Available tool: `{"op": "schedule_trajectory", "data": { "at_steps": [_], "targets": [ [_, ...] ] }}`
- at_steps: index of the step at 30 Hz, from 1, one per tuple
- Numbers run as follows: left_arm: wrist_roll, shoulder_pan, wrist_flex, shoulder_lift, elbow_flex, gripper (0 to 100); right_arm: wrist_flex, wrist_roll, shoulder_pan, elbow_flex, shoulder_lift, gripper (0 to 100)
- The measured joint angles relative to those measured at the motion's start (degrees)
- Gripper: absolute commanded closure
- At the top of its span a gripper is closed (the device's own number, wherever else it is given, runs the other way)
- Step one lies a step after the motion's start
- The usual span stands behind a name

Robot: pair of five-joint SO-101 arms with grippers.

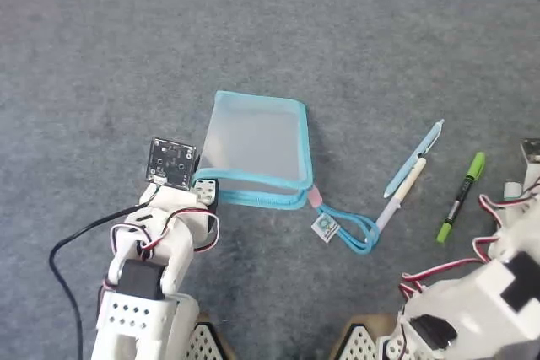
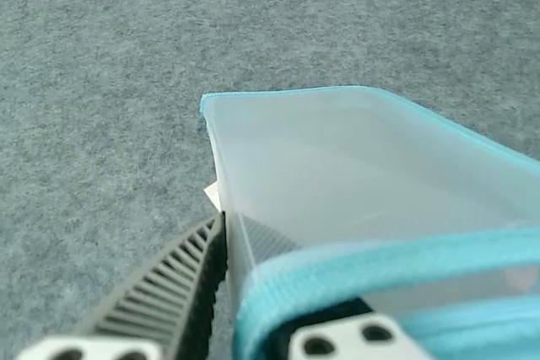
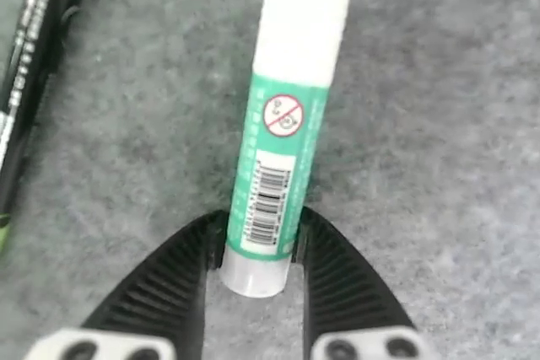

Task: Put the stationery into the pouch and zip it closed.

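Pouch (image 1: 257,137), see-through with a blue zip (image 1: 253,180), lies on the table (image 1: 101,65), mouth open.
Left gripper (image 2: 236,267) pinches its corner, one jaw hidden inside; right gripper (image 3: 257,250) pinches the bottom end of a green glue stick (image 3: 283,124).

Pouch (image 1: 257,145) mid-table; rt of it pens (image 1: 413,162), marker (image 1: 461,198), then glue stick (image 3: 287,124).

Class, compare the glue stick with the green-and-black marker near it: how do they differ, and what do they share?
The glue stick is stubby, with a white cap; the marker is slim and black-barrelled. The glue stick sits between the fingers of the right gripper; the marker lies free. Both lie on the grey mat, outside the pouch.
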Motion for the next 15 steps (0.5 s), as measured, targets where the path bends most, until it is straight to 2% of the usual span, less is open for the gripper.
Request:
{"op": "schedule_trajectory", "data": {
  "at_steps": [4,9,12,15],
  "targets": [
    [0.0,0.0,0.0,0.0,0.0,99,10.99,-0.09,-1.23,-3.52,-2.02,99.1],
    [0.0,0.0,0.0,0.0,0.0,99,23.65,-3.25,-7.38,-6.86,-13.27,99.1],
    [0.0,0.0,0.0,0.0,0.0,99,30.07,-6.51,-14.59,-7.03,-23.12,99.1],
    [0.0,0.0,0.0,0.0,0.0,99,37.27,-9.49,-25.05,-7.03,-33.85,99.1]
  ]
}}
